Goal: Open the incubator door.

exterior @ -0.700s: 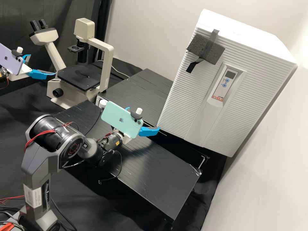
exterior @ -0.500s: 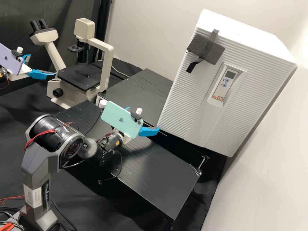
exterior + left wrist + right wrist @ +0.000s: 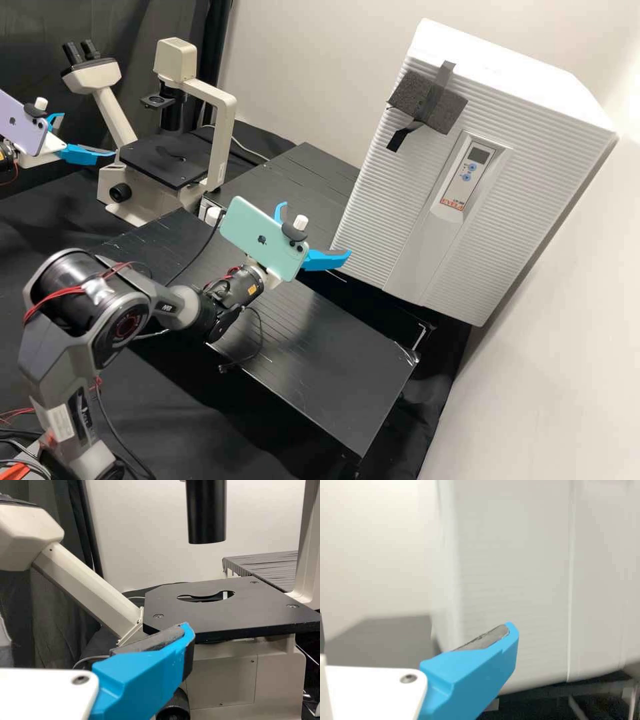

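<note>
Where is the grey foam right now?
In the high view, the foam is taped high on the front of the white incubator, above and left of its little screen.

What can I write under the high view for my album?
Right end effector near the shut incubator, left one near the microscope.

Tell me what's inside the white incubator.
The incubator has its door closed, which covers the interior, so any contents cannot be seen. Outside, a dark foam pad is taped on near the control panel.
</note>
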